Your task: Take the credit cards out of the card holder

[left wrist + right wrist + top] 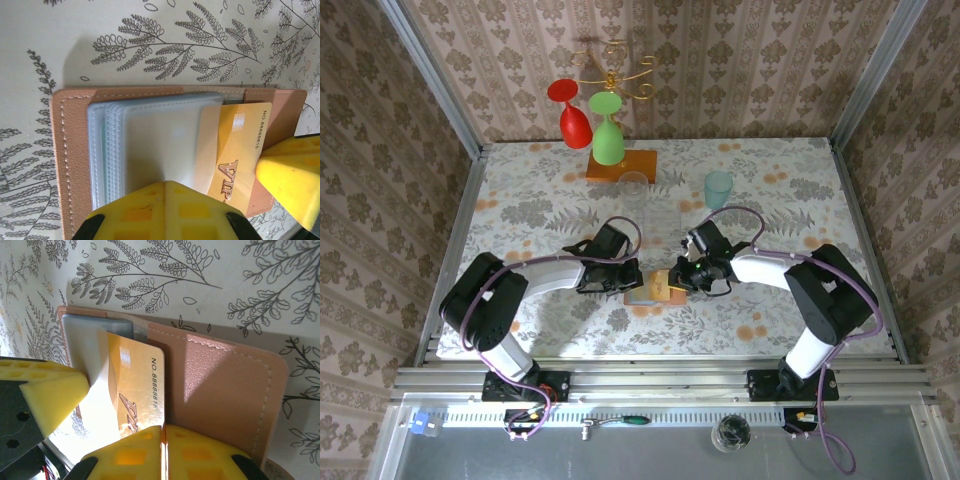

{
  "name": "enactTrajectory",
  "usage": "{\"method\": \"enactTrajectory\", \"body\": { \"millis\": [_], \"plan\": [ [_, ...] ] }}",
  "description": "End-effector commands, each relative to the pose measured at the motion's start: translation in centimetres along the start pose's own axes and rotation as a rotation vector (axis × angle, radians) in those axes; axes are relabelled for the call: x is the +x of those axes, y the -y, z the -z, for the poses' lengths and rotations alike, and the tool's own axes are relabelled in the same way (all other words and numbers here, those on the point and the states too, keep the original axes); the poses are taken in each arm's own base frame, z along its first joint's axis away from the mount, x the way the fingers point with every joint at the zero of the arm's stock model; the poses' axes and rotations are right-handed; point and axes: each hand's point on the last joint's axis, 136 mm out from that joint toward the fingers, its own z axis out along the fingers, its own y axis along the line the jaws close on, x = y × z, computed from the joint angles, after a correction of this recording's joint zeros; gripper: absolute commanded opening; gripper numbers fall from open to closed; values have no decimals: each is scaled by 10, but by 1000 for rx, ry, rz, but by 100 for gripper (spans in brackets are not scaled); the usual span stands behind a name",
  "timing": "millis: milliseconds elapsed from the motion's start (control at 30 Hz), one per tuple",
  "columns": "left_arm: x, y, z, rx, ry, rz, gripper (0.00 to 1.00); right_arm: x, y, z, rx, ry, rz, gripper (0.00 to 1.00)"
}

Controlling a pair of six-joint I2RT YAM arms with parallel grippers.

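We see the holder (pixel 658 291) lying open on the table (pixel 520 210), low in the centre of the top view, with a gripper tip on each side of it. In the left wrist view it takes up the middle of the frame. It has a salmon-brown cover with stitched edges, and on that lies a stack of clear, grey-blue pockets (pixel 160 130). A gold card (pixel 242 145) sticks partway out of the pockets toward the right of that frame, bearing "VIP" and a printed number. What else the pockets hold we cannot make out.

The left gripper (pixel 165 192) enters from the bottom edge of its own view. Its yellow fingers are pressed together with only a thin seam between them, and they sit over the lower edge of the pockets. The right gripper (pixel 162 437) enters from the bottom edge of the right wrist view, its fingers likewise together. It sits at the card's lower corner, where the card meets the bare flap of the holder. Whether the card's edge is nipped in that seam we cannot tell.

Toward the top of the top view, well apart from the holder, stands a rack (pixel 622 165) on an orange base. A red glass (pixel 570 112) and a green glass (pixel 608 135) hang from it upside down. A clear tumbler (pixel 635 186) stands just below the base in the frame, and a teal cup (pixel 718 188) to its right.
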Motion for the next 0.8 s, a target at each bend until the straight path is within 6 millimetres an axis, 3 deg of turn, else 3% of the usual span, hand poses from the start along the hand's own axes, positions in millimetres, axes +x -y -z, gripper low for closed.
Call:
{"method": "enactTrajectory", "body": {
  "millis": [0,400,767],
  "plan": [
    [5,-14,3,-53,-8,3,4,5,-1,8,-9,-3,25,10],
    [4,-13,1,-53,-11,6,4,1,-19,9,-91,-2,41,7],
    [4,-16,-1,-56,-16,10,4,-1,-25,3,-132,-17,32,12]
  ]
}}
